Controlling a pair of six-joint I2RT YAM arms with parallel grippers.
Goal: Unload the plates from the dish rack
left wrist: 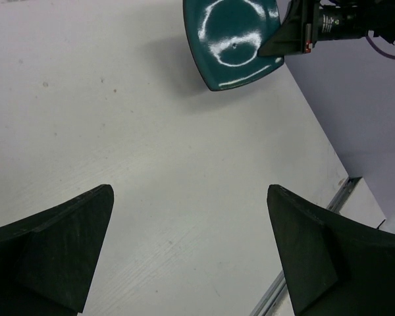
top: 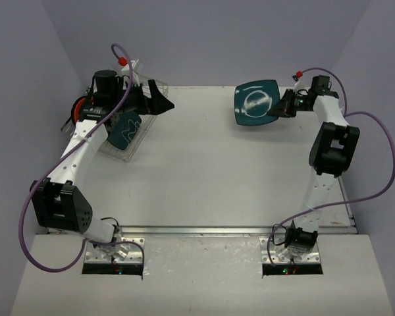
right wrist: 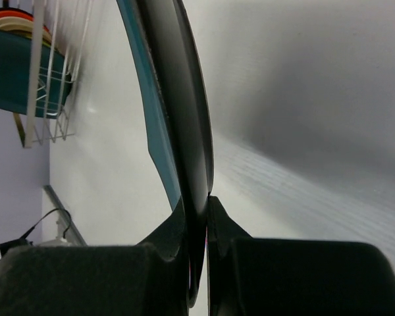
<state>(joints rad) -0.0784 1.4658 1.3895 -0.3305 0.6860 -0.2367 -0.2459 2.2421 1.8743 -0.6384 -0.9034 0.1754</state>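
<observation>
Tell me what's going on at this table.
The arms are unloading plates from a dish rack at the far left of the table. The right gripper is shut on the rim of a dark teal plate at the far right, apparently raised off the surface. The left gripper is open and empty beside the rack, which holds a patterned teal plate and others.

The left arm (top: 76,155) hides most of the dish rack (top: 120,152).
</observation>
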